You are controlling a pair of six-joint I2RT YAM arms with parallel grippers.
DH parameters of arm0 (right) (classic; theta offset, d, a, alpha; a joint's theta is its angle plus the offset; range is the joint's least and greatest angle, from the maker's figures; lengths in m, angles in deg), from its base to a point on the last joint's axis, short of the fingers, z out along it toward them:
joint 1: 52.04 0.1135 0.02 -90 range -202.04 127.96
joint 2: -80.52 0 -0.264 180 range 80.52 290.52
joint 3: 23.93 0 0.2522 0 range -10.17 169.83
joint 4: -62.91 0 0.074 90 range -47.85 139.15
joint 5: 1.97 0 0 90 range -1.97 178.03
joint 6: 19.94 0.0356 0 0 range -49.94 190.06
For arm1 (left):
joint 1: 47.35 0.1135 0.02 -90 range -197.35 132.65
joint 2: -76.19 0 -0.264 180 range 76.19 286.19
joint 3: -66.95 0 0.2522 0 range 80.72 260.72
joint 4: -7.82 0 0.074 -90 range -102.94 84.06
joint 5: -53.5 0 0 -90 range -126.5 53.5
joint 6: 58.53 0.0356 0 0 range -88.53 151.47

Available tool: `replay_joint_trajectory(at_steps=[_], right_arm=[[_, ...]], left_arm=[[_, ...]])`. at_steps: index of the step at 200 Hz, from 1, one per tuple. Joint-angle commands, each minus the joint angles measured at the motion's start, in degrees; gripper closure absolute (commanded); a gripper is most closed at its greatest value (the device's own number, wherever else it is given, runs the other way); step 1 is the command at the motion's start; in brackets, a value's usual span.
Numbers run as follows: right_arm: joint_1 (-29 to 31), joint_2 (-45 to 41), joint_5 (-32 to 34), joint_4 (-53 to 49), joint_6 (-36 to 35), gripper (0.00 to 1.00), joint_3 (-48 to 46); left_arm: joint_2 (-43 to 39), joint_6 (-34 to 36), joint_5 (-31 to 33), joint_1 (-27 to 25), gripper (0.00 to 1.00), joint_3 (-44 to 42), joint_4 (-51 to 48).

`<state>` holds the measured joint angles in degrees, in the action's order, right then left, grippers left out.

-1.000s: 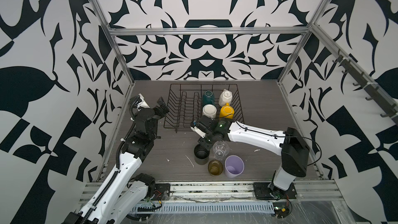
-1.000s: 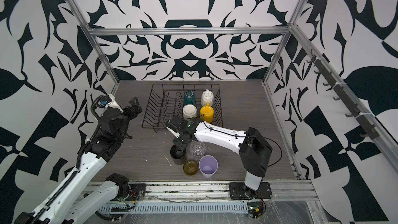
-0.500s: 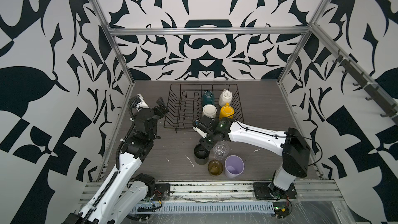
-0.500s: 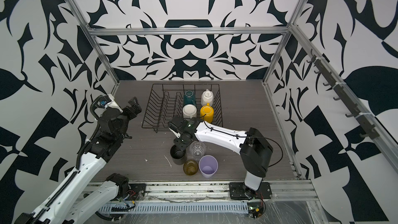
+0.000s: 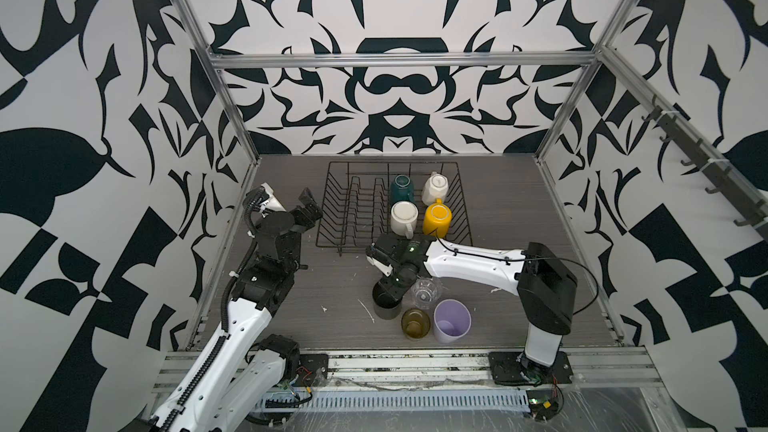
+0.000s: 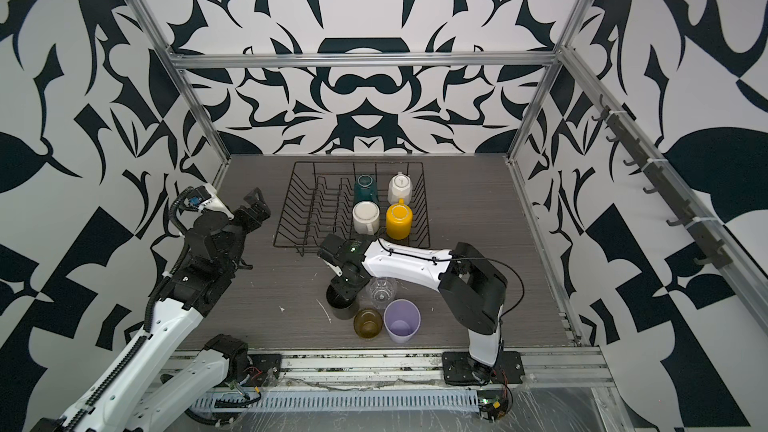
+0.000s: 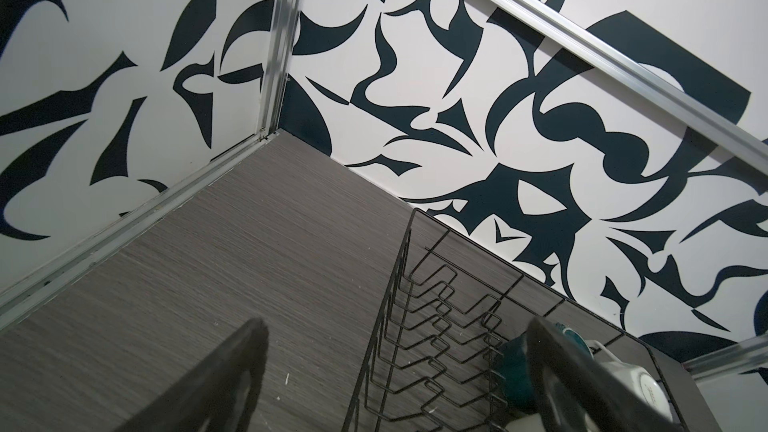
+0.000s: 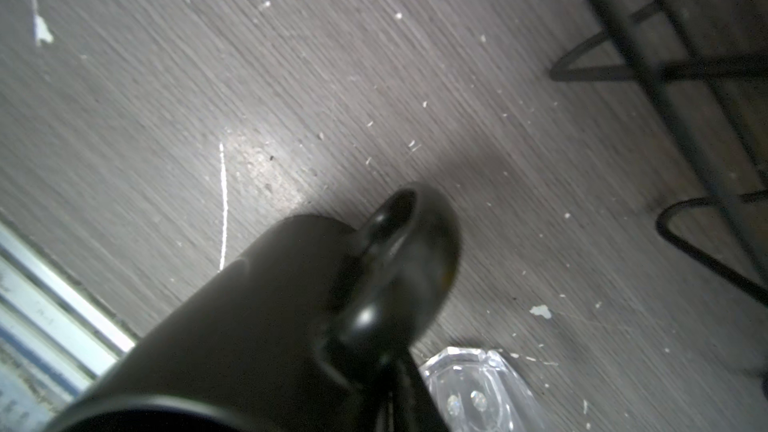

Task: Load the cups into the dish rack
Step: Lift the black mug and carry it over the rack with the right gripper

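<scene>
At the far left the left hand [image 5: 309, 206] hangs above the desk [image 5: 332, 280] just beside the dish rack [image 5: 357, 205], fingers spread wide and holding nothing; the rack's left half is bare prongs [image 5: 353, 222], while its right half carries four cups, a teal mug [image 5: 401, 189] with a white mug [image 5: 404, 218] in front of it, then a second white mug [image 5: 435, 189] with a yellow mug [image 5: 437, 219] in front; nearer the front edge four more cups stand on the desk outside the rack, packed close: the black mug [image 5: 385, 305], the clear glass [image 5: 424, 292], the amber glass [image 5: 415, 323] and the lilac tumbler [image 5: 452, 321]; so the load looks about half done; the right hand [image 5: 392, 284] is down at the black mug's rim, and the right wrist view shows the mug's handle [image 8: 399, 251] close up, with a dark strip, likely one finger [image 8: 409, 392], between mug wall and glass; whether the fingers have closed on the wall I cannot tell. The glass sits just beside that finger, so a twist on lifting could tip it into the amber glass and tumbler; a pinch on a thin rim could let the mug swing or slip; a low carry could catch the rack's near wall and jostle the mugs just behind it.
</scene>
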<state>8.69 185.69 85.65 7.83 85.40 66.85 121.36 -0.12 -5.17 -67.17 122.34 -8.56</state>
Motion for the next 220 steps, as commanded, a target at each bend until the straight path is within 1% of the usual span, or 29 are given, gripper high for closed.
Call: replay_joint_trajectory(at_steps=[1, 37, 71, 103, 112, 124, 163, 191, 206, 220], right_arm=[[0.37, -1.01, 1.08, 0.62, -0.21, 0.87, 2.56], [0.35, -2.19, 1.4, 1.49, -1.08, 1.0, 3.64], [0.2, -5.17, 2.34, 1.3, -2.49, 1.0, 4.45], [-1.36, -10.57, 2.9, 2.34, -3.94, 1.0, 4.25], [-2.55, -12.48, 2.41, 3.33, -4.07, 1.0, 3.82], [-4.65, -15.31, 0.0, 5.56, -4.0, 1.0, 2.8], [-14.77, -23.89, -8.84, 15.83, -1.77, 1.0, -1.95], [-21.63, -26.32, -15.7, 22.8, 1.68, 1.0, -3.67], [-24.57, -26.74, -18.96, 26.04, 3.6, 1.0, -4.36], [-27.22, -26.69, -22.25, 28.62, 5.5, 1.0, -4.85]], left_arm=[[-1.04, -0.04, 1.11, 0.36, 0.01, -0.73, -0.6], [-0.96, -0.26, 1.76, 0.57, 0.01, -0.95, -0.78], [-1.22, -1.52, 2.64, 1.17, 0.01, -0.82, -1.78], [-1.5, -2.37, 1.08, 2.5, 0.01, -0.94, -1.62], [-1.4, -2.51, -0.46, 3.01, 0.01, -0.93, -1.28], [-1.02, -2.67, -3.12, 3.82, 0.01, -0.85, -0.63], [0.05, -3.3, -13.47, 7.25, 0.01, -1.28, 2.63], [0.53, -2.89, -23.01, 9.71, 0.01, -2.95, 8.71], [0.8, -0.71, -29.17, 10.14, 0.01, -4.21, 14.15], [1.21, 0.74, -32.9, 10.15, 0.01, -5.21, 18.38]])
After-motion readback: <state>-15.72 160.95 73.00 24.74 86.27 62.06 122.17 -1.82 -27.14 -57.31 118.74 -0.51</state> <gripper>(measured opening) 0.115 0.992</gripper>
